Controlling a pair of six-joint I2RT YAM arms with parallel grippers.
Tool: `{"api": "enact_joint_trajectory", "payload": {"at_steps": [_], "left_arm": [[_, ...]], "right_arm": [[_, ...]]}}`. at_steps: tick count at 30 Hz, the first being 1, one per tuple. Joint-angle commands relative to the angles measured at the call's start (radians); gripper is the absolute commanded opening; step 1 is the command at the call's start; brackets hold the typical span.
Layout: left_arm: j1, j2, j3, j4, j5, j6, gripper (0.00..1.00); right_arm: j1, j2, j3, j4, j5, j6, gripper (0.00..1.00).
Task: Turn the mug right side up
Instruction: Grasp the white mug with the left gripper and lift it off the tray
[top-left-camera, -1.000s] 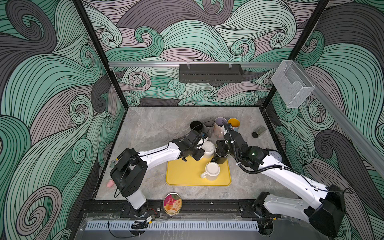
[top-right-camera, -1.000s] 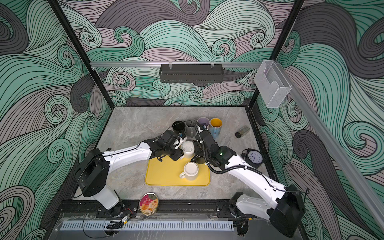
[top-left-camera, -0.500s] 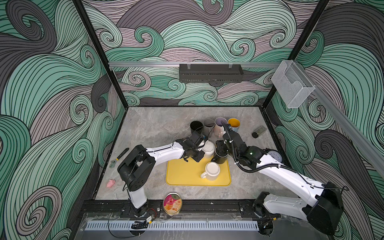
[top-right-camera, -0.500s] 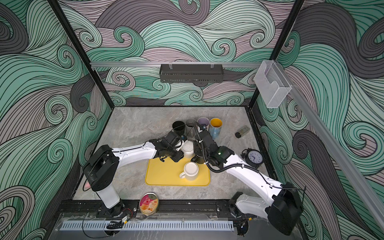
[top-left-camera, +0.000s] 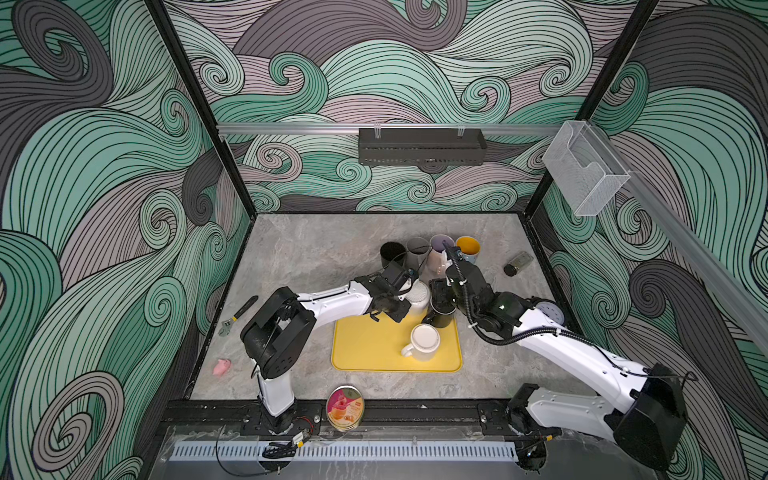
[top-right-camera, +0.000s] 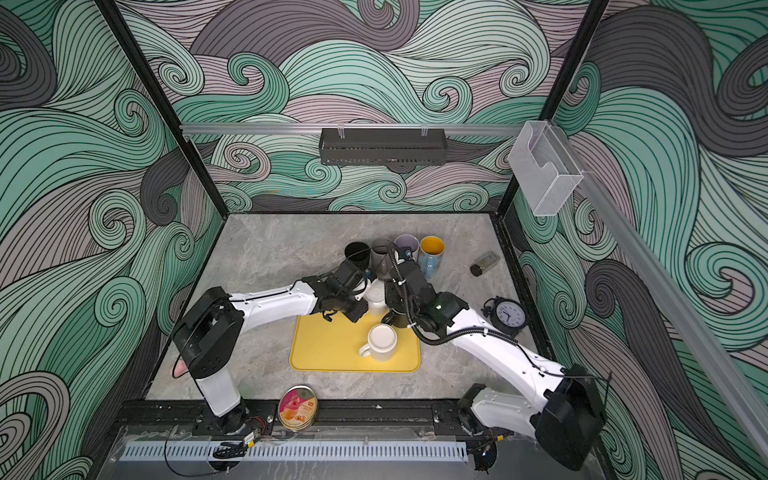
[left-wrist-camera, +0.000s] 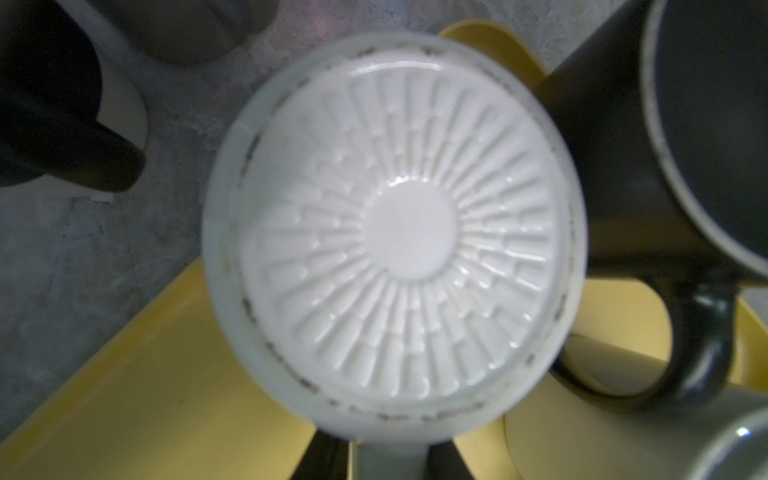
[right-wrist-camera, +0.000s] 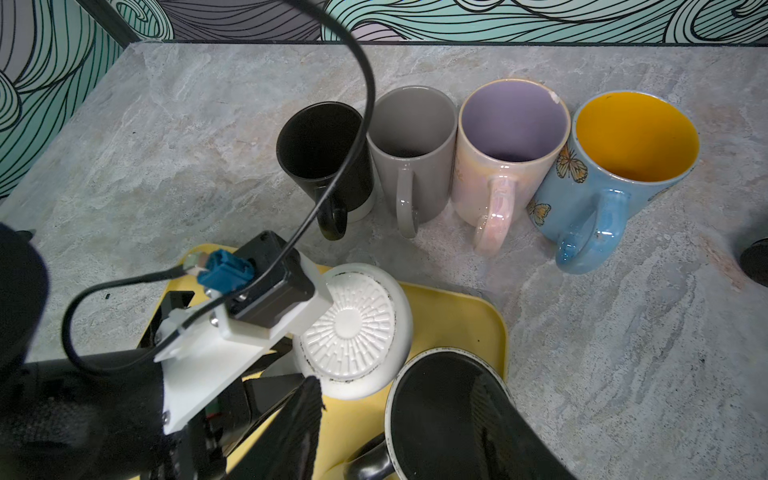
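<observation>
Surface: grey marbled tabletop (top-left-camera: 316, 257), swirling green-and-grey walls all round; a yellow tray (top-left-camera: 365, 349) lies front of centre.
Mug to turn: there it is, the white mug (top-left-camera: 417, 297), upside down at the tray's far edge; ribbed base facing up, filling the left wrist view (left-wrist-camera: 395, 232); handle towards the left arm; whether the rim rests on the tray, cannot tell.
Left side: the left gripper (left-wrist-camera: 392, 463) is in low, right at that handle; its dark fingers (left-wrist-camera: 328, 461) sit narrow, one either side, still closing on it.
Right side: the right gripper (top-left-camera: 441, 299) hangs over the dark mug (top-left-camera: 438, 322), upright just beside the white one; fingers roughly half apart; both well above the mug's rim; gripping nothing.
Also on the tray: a pale mug (top-left-camera: 424, 343) nearer the front, handle left, apart from both grippers.
Back row: four upright mugs (right-wrist-camera: 415, 166) side by side behind the tray; black, grey, pink, blue.
Edges: clock (top-right-camera: 509, 316) on the right; round tin (top-left-camera: 345, 408) at the front.
</observation>
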Motion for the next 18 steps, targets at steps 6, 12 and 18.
{"api": "enact_joint_trajectory", "payload": {"at_steps": [6, 12, 18], "left_arm": [[-0.006, -0.008, 0.036, -0.019, -0.005, -0.004, 0.01], [-0.017, -0.062, -0.005, -0.012, -0.072, 0.002, 0.0], [-0.019, -0.152, -0.058, 0.01, -0.09, 0.01, 0.0]], "right_arm": [[-0.004, 0.008, 0.015, 0.011, -0.034, 0.012, 0.59], [-0.004, 0.019, 0.031, 0.014, -0.047, 0.023, 0.59], [-0.004, 0.007, 0.033, 0.017, -0.05, 0.027, 0.59]]}}
